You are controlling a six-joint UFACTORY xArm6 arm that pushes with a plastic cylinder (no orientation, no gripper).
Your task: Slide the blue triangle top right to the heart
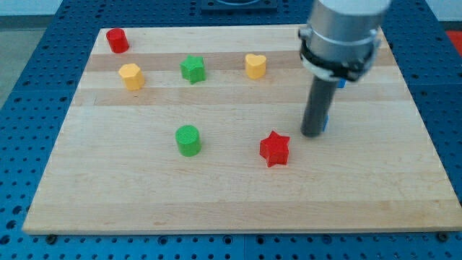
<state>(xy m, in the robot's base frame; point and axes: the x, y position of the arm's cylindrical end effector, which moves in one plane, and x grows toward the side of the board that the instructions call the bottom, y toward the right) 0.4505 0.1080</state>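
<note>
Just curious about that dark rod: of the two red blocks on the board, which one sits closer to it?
The red star, just left of and below my tip. The other red block, a cylinder, stands far off at the board's top-left corner.

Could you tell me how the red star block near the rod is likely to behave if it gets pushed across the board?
The red star looks squat and flat-based, so it would probably slide rather than tip. Its points suggest an off-centre push from my tip, now just to its right, may spin it. The wooden board looks smooth, so it likely moves easily.
</note>
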